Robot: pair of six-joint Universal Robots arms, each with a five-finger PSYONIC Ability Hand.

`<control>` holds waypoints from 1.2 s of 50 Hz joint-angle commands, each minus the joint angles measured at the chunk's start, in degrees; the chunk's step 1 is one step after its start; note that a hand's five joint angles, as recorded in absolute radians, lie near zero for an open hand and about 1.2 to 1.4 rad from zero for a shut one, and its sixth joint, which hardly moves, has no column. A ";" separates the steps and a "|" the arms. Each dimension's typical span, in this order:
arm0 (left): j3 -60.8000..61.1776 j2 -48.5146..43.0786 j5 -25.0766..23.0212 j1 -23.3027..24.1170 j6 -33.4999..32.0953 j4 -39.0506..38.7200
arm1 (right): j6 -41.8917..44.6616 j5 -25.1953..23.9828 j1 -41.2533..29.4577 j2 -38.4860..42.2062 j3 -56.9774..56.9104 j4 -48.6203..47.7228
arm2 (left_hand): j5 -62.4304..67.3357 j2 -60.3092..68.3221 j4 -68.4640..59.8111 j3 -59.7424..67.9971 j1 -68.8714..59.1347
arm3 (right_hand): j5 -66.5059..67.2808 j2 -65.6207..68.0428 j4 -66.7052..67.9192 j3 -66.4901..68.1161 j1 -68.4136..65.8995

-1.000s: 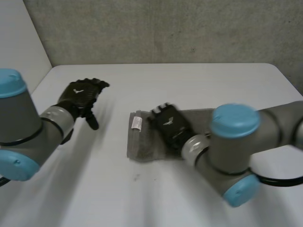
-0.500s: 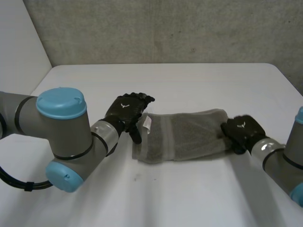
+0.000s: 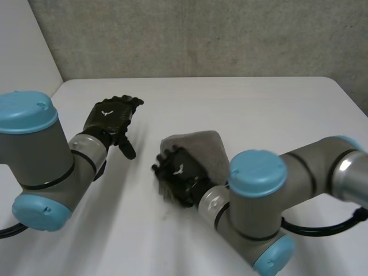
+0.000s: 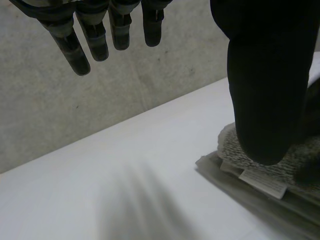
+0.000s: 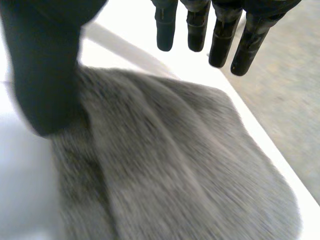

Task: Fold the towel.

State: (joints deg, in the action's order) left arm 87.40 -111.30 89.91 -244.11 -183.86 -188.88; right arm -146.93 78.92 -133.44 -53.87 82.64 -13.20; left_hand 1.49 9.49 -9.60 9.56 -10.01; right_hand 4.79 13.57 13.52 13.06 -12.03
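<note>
A grey towel [image 3: 205, 148] lies folded into a short rounded heap in the middle of the white table [image 3: 241, 98]. My right hand [image 3: 179, 172] rests on the heap's left end, open; in the right wrist view its fingers [image 5: 222, 42] stretch straight past the towel [image 5: 190, 165] and its thumb sits at the cloth's edge. My left hand [image 3: 112, 115] hovers open above bare table to the left of the towel, apart from it. Beyond its thumb [image 4: 265, 90], the left wrist view shows the towel [image 4: 234, 149] and its white label [image 4: 263, 183].
The table ends at a grey wall [image 3: 201, 34] behind and a white panel [image 3: 23, 63] at the left. My right arm's wrist joint stands close by the towel's right side. Bare table lies in front of the towel and on both sides.
The towel, stretched out long half a second ago, is now a short heap. My right hand went from its right end to its left end. My left hand drew back leftward off the cloth.
</note>
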 commanded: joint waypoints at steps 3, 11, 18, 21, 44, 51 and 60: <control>-8.01 -6.02 -0.79 7.31 0.35 -0.44 | -21.69 0.37 16.35 -14.14 7.71 -2.44 | 1.57 3.57 -3.47 3.50 -3.05 | -4.79 -3.57 -3.52 -3.06 2.03; -13.39 -13.93 -0.61 12.16 1.84 -0.44 | -30.08 -7.28 21.02 -9.88 4.65 3.26 | 2.08 4.08 -3.98 4.02 -3.57 | -4.79 -3.57 -3.52 -3.06 2.03; -15.94 -20.27 0.09 12.69 1.40 0.53 | -29.64 -7.64 21.11 -2.30 -1.25 8.46 | 3.26 5.26 -5.16 5.20 -4.74 | -4.79 -3.57 -3.52 -3.06 2.03; -16.12 -21.68 1.68 12.17 1.23 1.23 | -28.94 -8.08 20.50 1.13 -3.71 9.34 | 3.77 5.77 -5.67 5.70 -5.25 | -4.79 -3.57 -3.52 -3.06 2.03; -15.06 -3.69 2.73 6.99 -3.62 3.69 | -22.77 2.01 19.08 -15.54 -9.95 13.03 | 0.40 2.40 -2.30 2.34 -1.89 | -4.79 -3.57 -3.52 -3.06 2.03; -13.66 10.05 0.71 -2.69 0.35 10.20 | -23.05 8.97 23.75 -24.44 -9.86 13.55 | 1.75 3.75 -3.65 3.68 -3.23 | -4.79 -3.57 -3.52 -3.06 2.03; -12.52 14.43 -9.30 -8.92 9.12 22.85 | -23.13 9.06 25.33 -26.90 -7.06 19.00 | -0.77 1.22 -1.12 1.16 -0.71 | -4.79 -3.57 -3.52 -3.06 2.03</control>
